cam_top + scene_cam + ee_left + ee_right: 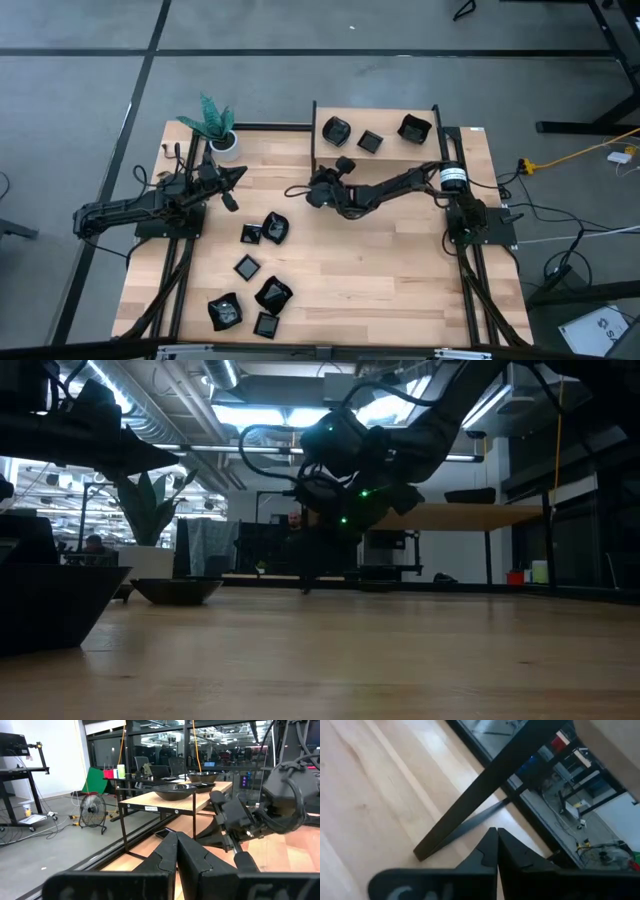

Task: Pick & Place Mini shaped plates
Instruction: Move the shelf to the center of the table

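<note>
Wooden table (400,280) carries a raised shelf (385,155) at its far edge with three glossy black plates (370,141) on it, while six more plates (262,270), square and leaf-like, lie scattered at mixed angles near the front-left, their details blurred. Left gripper (240,172) sits beside the potted plant (215,125), right gripper (323,167) just before the shelf; both have fingers pressed together, empty.

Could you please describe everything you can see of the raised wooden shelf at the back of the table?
The raised shelf is a pale wood board on a thin dark metal frame with slim legs, standing on the table's far edge, right of the potted plant. Three glossy black mini plates rest on it: a rounded one, a small square one and a larger one. The right gripper, shut and empty, hangs near its front left leg without touching it.
</note>
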You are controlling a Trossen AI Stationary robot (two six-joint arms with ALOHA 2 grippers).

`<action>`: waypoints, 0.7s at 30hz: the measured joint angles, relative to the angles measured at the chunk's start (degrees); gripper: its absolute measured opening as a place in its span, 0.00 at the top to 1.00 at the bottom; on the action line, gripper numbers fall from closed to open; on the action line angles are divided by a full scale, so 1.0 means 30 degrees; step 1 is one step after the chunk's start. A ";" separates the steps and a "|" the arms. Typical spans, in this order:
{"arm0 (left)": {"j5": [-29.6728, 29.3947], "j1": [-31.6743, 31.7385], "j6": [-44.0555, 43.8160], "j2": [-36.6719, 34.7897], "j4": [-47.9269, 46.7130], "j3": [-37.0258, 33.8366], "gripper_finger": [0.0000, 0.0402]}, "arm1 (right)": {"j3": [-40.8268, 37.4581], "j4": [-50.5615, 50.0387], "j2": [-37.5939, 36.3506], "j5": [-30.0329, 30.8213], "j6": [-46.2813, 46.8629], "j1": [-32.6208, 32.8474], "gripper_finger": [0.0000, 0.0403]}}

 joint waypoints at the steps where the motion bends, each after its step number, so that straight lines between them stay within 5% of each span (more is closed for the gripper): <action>1: 0.0000 -0.0001 0.0000 0.0000 0.0000 0.0005 0.99 | 0.0000 0.0208 0.0000 -0.0004 -0.0234 -0.0015 1.00; 21: 0.0000 0.0000 0.0001 0.0000 0.0003 0.0001 0.99 | 0.0000 -0.0402 0.0007 -0.0080 0.2244 0.0706 1.00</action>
